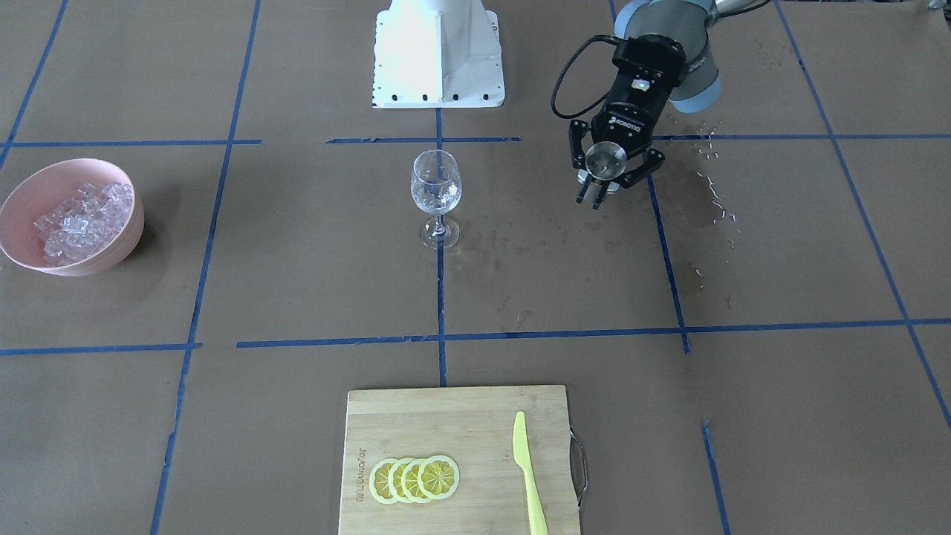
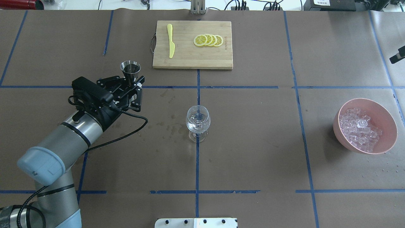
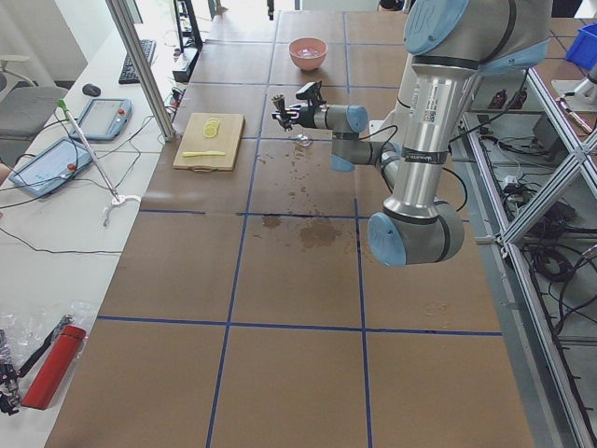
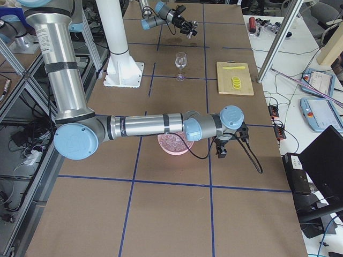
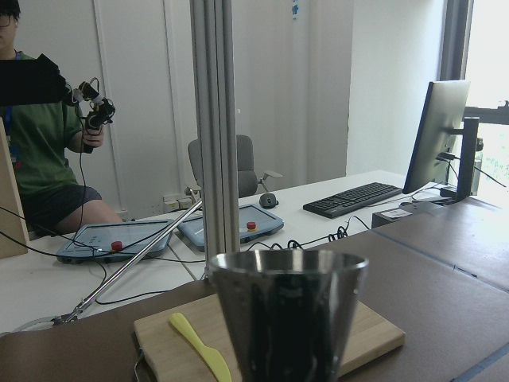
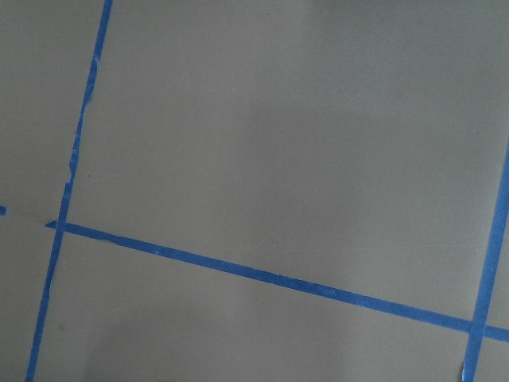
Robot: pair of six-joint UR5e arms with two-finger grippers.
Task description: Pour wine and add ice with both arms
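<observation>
A table (image 2: 253,142) covered in brown paper with a blue tape grid carries everything. The grey left arm (image 2: 76,133) reaches over the table's left half. Its black left gripper (image 2: 132,82) is clamped on a small conical steel measuring cup (image 2: 130,70), held upright above the paper. Whether the cup holds any wine cannot be told. The right arm (image 4: 144,127) stretches along the right end, with the right gripper (image 4: 221,147) just beyond the bowl. Its jaws are wide open. A rectangular bamboo cutting board (image 2: 190,53) lies at the middle of the far edge, and a round pink bowl (image 1: 104,256) of clear ice cubes (image 2: 359,128) sits near the right end. A clear stemmed wine glass (image 2: 198,122) stands at the table's centre, well apart from the cup. Something glints low in its bowl, but liquid or ice cannot be distinguished. A yellow-green plastic knife (image 2: 171,44) and overlapping yellow lemon slices (image 2: 208,40) rest on the board. Dark wet marks (image 1: 687,197) stain the paper between cup and glass. The pouring step seems in hand: next the cup needs carrying over the glass rim and tipping. Nothing blocks that path.
</observation>
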